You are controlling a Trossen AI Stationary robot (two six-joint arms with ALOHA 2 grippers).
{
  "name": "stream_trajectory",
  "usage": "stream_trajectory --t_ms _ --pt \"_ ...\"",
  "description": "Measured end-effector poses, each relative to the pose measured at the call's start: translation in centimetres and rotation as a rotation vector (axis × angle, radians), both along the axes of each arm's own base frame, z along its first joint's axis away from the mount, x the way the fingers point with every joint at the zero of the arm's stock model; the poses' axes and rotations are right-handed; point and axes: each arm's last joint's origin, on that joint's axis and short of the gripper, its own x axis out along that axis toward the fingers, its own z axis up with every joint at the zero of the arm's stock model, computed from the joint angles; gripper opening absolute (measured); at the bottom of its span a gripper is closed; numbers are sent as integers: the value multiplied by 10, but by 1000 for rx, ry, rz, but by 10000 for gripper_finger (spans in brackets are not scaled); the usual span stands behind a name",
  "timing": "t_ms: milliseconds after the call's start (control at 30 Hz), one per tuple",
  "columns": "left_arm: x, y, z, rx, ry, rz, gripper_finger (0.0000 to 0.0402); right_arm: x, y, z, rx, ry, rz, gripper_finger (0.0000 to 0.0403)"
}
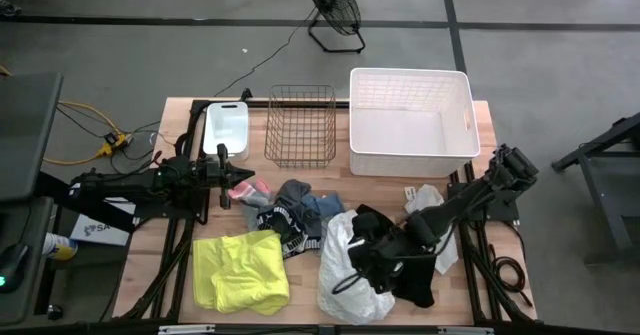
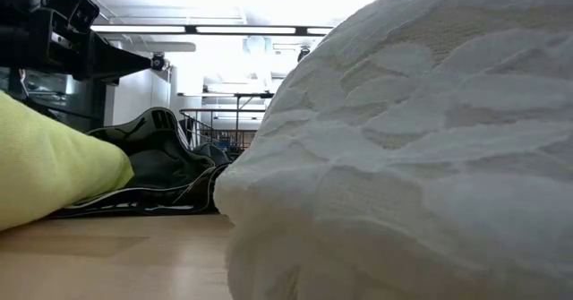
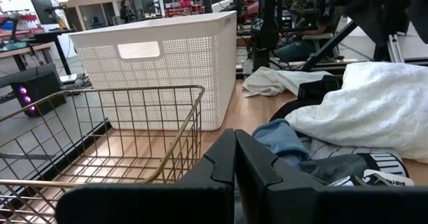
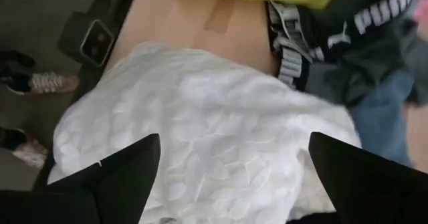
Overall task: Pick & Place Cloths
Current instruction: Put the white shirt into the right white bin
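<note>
High view: the right gripper [image 1: 372, 258], fingers spread wide, hangs over the white cloth [image 1: 345, 275] heaped at the bench's [image 1: 480, 115] near edge, apparently lining up a grab, while the left gripper [image 1: 243, 178], pressed together, waits by the wire basket [image 1: 300, 125].

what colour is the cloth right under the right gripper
White, with a raised textured pattern: the white cloth shows best in the right wrist view, between the open right gripper fingers.
</note>
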Motion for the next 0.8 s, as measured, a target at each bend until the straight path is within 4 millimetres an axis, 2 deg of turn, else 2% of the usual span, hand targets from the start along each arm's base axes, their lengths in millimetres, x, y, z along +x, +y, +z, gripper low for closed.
stream_trajectory --t_ms 267,467,600,800 --pt "0 0 0 0 0 0 0 25 -1 -14 149 156 -259 375" --pt "0 0 0 0 1 -1 0 26 1 -18 193 194 -326 375" --pt "0 0 0 0 0 0 0 24 4 -22 144 202 -306 375" --pt "0 0 0 0 1 0 0 28 17 -40 66 207 -130 375"
